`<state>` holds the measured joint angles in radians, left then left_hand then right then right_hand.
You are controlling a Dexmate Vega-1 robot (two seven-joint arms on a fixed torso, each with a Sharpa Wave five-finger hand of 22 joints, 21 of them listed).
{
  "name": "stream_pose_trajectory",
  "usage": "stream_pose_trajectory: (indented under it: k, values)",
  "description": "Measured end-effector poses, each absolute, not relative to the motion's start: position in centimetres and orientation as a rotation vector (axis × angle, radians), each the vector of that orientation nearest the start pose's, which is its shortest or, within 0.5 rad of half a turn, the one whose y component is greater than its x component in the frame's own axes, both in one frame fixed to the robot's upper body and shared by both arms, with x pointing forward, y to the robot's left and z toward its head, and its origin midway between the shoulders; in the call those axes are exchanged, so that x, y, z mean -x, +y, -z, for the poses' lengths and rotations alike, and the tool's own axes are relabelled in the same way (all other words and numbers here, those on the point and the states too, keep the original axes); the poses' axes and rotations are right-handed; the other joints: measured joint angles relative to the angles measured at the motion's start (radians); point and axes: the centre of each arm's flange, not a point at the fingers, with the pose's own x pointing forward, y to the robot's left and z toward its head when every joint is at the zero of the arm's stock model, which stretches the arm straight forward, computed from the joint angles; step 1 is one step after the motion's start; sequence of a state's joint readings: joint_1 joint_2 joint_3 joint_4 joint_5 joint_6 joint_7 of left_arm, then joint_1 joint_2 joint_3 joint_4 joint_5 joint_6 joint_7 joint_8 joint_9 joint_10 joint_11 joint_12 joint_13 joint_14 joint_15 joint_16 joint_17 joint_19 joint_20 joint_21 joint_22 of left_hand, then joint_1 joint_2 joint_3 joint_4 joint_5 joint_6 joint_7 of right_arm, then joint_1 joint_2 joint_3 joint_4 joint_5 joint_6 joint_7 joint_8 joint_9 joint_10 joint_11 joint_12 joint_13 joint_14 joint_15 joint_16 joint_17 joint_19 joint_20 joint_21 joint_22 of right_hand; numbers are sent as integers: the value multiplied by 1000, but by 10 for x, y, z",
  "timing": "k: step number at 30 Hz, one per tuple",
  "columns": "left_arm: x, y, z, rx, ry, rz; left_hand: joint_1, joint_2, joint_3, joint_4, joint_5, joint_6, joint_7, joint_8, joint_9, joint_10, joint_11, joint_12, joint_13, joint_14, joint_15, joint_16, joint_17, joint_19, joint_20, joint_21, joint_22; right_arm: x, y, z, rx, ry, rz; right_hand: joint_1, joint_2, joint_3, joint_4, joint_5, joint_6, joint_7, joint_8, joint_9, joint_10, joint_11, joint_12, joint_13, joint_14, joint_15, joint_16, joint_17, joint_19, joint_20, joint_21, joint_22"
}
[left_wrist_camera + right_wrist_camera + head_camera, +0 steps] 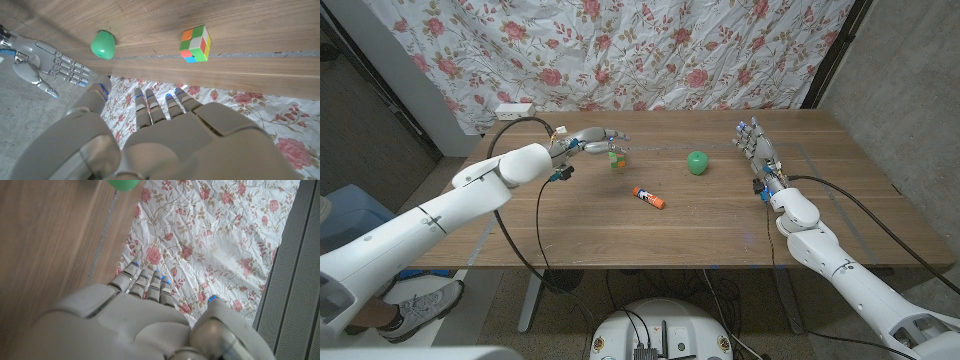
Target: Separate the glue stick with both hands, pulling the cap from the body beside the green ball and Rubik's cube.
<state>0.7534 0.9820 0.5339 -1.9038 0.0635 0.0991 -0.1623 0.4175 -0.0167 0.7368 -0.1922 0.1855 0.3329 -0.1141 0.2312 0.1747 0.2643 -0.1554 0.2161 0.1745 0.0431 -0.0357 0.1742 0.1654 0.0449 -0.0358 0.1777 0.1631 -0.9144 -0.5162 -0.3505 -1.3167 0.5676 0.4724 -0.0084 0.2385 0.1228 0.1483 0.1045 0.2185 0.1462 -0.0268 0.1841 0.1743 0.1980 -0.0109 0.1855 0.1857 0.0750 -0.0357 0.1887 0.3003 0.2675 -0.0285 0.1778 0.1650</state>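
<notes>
- Three small things are sitting on the wooden table (570, 230): a glue stick (648, 197), a green ball (697, 162) and a Rubik's cube (615, 159).
- The glue stick is lying flat near the table's middle, cap on, pointing diagonally; it is lying nearer the robot than the ball and the cube, roughly between the two, and touching neither.
- The left hand (592, 142) is hovering at the far left part of the table, its fingers reaching toward the cube and ending just beside it (whether they are touching it I cannot tell). Its fingers are extended and slightly apart, gripping nothing.
- The glue stick is lying well apart from this hand, off to its right and closer to the robot.
- The right hand (755, 143) is standing near the table's far right part, palm upright, fingers straight and spread, holding nothing.
- The ball is lying to that hand's left, apart from it; the glue stick is farther still, toward the middle.
- In the left wrist view the cube (195, 44) and ball (103, 44) are showing beyond the left hand's fingers (150, 107), with the right hand (50, 62) beside the ball.
</notes>
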Motion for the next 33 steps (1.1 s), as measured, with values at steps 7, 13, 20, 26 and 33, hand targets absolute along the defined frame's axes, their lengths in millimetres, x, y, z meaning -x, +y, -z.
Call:
stream_pose_trajectory:
  k: [7, 13, 20, 26, 33]
  values:
    - [-559, 224, -60, -1306, -605, 309, 22, -13, 0, 0, 0, 2, 2, 0, 0, 0, 0, 0, 0, 0, 0, 0, 0, 2, -1, 0, 0, -623, -299, 39, 4, -734, -164, 0, 0, 3, -3, 0, 0, 0, 1, 0, 0, 0, 0, 0, 0, 0, 0, -3, 0, 0, 0, 0]
    - [-557, 213, -61, -1411, -606, 315, 40, -21, 0, 0, 0, 7, -4, 0, 0, 5, -5, 0, 0, 0, 0, 0, 0, -7, 8, 0, 0, -622, -300, 40, 1, -735, -165, 0, 0, 3, -3, 0, 0, 0, 1, 0, 0, 0, 0, 0, 0, 0, 0, -7, 0, 0, 0, 0]
    - [-553, 196, -65, -1500, -621, 329, 76, -44, 0, 0, 8, 16, -31, 0, 0, 23, -23, -7, 4, 0, 0, 0, 0, -14, 15, 0, 0, -622, -301, 41, -3, -731, -164, 0, 0, 5, -5, 0, 0, 0, 1, 0, 0, 0, 0, 0, 0, 0, 1, -8, 0, 0, 0, 0]
    - [-548, 180, -67, -1501, -651, 352, 115, -73, -1, -1, 8, 44, -60, 6, 0, 41, -41, -7, 5, 0, 0, 0, 0, -25, 11, 0, 0, -622, -301, 41, -6, -730, -165, 0, 0, 5, -5, 0, 0, 0, 1, 0, 0, 0, 0, 0, 0, 0, 4, -12, 0, 0, 0, 0]
    - [-549, 173, -61, -1757, -611, 303, 143, -91, -9, 0, 8, 40, -78, 6, 0, 48, -48, -13, 5, 0, 0, 0, 0, -45, 20, -4, 0, -623, -302, 43, -14, -724, -160, 0, 0, 8, -8, 0, 0, 0, 1, 0, 0, 0, 0, 0, 0, 0, 4, -13, 0, 0, 0, 0]
